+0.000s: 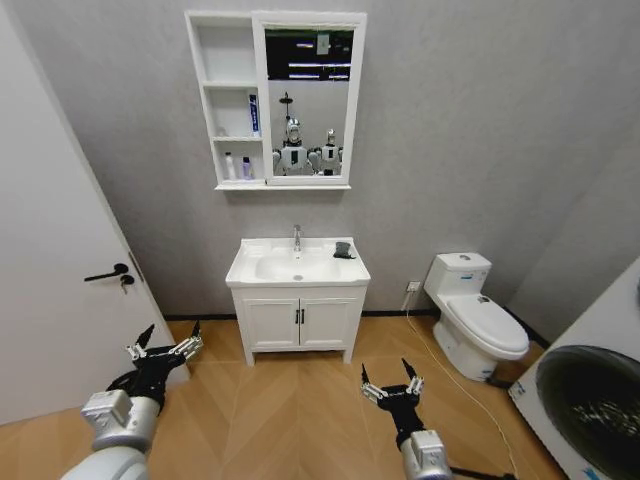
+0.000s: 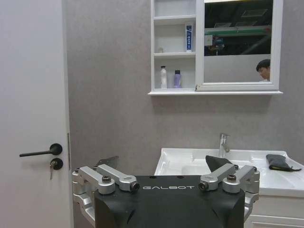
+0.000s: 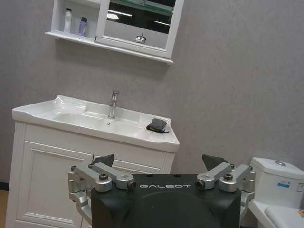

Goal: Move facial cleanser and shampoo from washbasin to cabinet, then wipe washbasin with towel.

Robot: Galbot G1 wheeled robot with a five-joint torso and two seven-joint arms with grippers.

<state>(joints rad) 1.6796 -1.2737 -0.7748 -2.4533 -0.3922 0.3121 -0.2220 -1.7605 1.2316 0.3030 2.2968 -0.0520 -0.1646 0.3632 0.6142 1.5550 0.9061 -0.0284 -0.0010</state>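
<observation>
Facing a grey wall, white door (image 1: pixel 50 280) left, toilet (image 1: pixel 475 320) right, cabinet (image 1: pixel 228 100) holding three bottles, washbasin (image 1: pixel 297 265) with dark towel (image 1: pixel 344 250) on its right corner, left gripper (image 1: pixel 165 347) and right gripper (image 1: pixel 392 383) low, jaws wide, empty, "GALBOT" on both wrists.

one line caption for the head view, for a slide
Both grippers, left and right, open, facing the washbasin with the towel.
</observation>
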